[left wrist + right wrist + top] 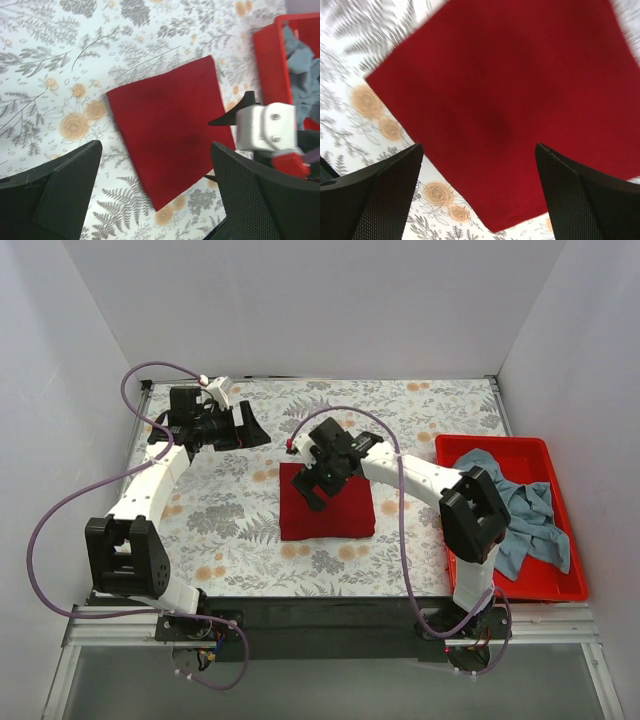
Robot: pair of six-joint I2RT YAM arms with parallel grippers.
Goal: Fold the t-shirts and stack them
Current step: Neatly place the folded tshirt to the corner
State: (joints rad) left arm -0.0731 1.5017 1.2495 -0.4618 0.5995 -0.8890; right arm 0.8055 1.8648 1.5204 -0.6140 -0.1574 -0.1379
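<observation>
Hovering my right gripper (314, 490) above the dark red t-shirt (340, 518), jaws spread wide, nothing gripped. Wrist view: both fingers (375, 200) stand far apart with red cloth filling the gap below them, somewhat blurred. The tips do not touch the cloth.

Dark red t-shirt: folded to a flat, near-square packet, lying on the floral table (230, 530) about mid-table, edges fairly straight, one corner pointing toward the near edge in my wrist view.

My left gripper (252, 428): off at the far left of the table, well apart from the packet, jaws released and empty. Its camera looks across at the folded shirt, with my right arm's white link showing beside it.

Grey-blue t-shirt (525, 515): crumpled, unfolded, inside the red bin (500, 443) at the table's right edge, partly hidden behind my right arm
</observation>
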